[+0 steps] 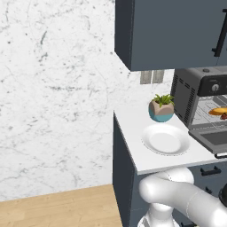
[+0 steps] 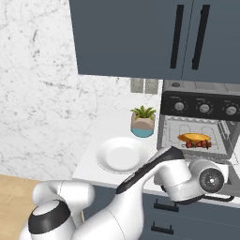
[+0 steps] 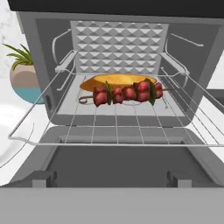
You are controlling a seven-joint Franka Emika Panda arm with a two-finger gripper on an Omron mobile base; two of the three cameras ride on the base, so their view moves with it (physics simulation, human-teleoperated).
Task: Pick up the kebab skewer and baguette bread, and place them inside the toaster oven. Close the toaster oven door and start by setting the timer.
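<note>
Both end effector fingertips point(image 3: 111, 179) spread wide, holding nothing, facing the toaster oven point(image 3: 118, 39).

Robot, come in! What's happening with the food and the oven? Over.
Jaws open, empty. Skewer and bread both on the oven rack. Door hanging open, the pulled-out rack blocking it.

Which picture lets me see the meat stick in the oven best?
The hand view: the kebab skewer lies close and whole on the rack, before the baguette bread. The right base view shows it tiny; the left base view catches only its end at the picture's edge.
</note>
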